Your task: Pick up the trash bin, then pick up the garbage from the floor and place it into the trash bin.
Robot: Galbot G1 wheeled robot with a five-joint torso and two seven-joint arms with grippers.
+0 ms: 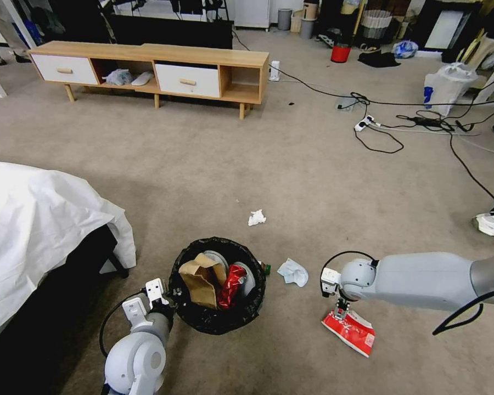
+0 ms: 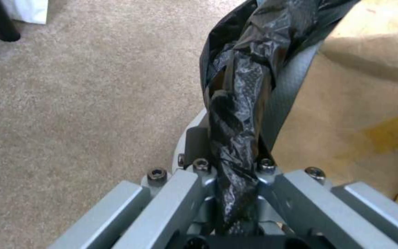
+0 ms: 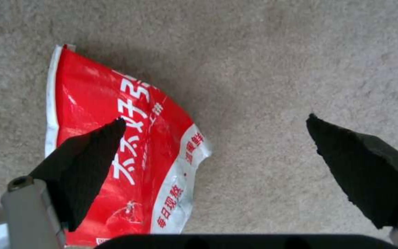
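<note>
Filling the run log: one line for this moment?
left claw: shut on trash bin rim | right claw: open over red-and-white bag | tissues on floor

Trash bin (image 1: pixel 217 321): round, black-lined, upright, lower centre of head view; holds a brown paper bag (image 1: pixel 200 280) and red wrapper (image 1: pixel 231 282).
Bag (image 1: pixel 350 332): red-and-white, flattened, flat on the carpet (image 1: pixel 230 164), lower right.
Tissues: one (image 1: pixel 256 218) at centre, another (image 1: pixel 293 272) just right of the bin.
</note>
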